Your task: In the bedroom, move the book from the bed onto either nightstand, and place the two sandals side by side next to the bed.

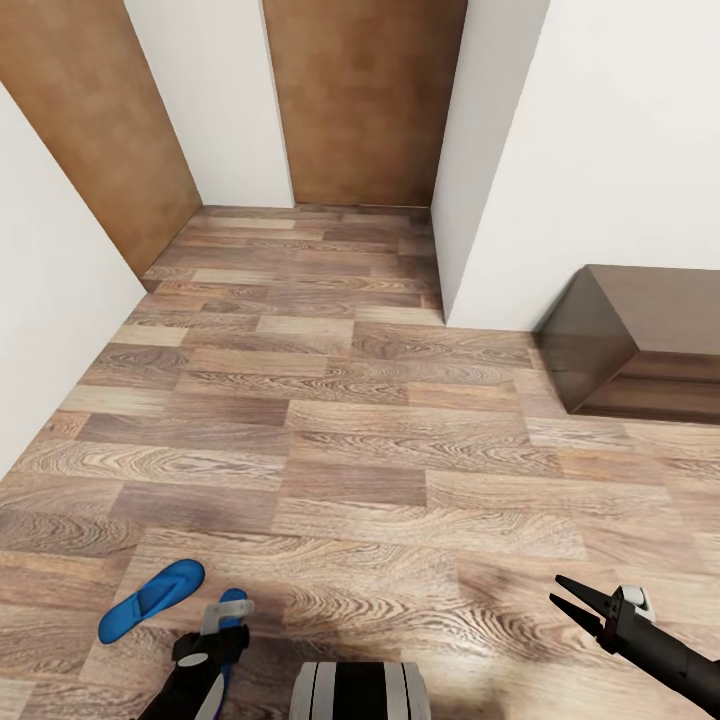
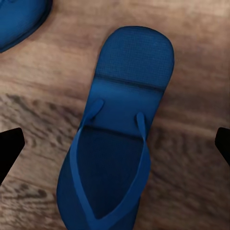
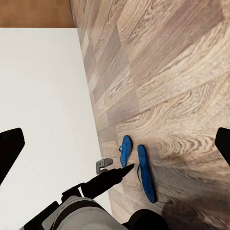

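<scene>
The left gripper (image 1: 222, 625) hangs low over the wood-plank floor (image 1: 380, 440) at the lower left of the head view, directly above one of the two sandals (image 2: 115, 139). In the left wrist view its two dark fingertips (image 2: 9, 151) stand wide apart, one on each side of this sandal, with bare floor between each tip and the sole. It holds nothing. The sandal lies flat, strap side up, bright blue, its thin straps meeting in a V toward the toe. No brand mark, label or lettering can be read on it.

The other sandal (image 1: 152, 598) lies flat on the floor just beside the first one, on the robot's left, angled slightly away from it. In the right wrist view the pair (image 3: 139, 167) show as two blue strips lying close together near the foot of a white wall (image 3: 43, 96), with the left arm (image 3: 103, 179) reaching over them.

The right gripper (image 1: 572, 601) hovers above bare floor at the lower right of the head view, well apart from the sandals. Its two black pointed fingers are spread open and empty.

Farther off, a low dark brown cabinet (image 1: 640, 340) stands against a white wall on the right. Two plain brown wooden doors (image 1: 365, 100) close the far end of the room. No writing is visible anywhere.
</scene>
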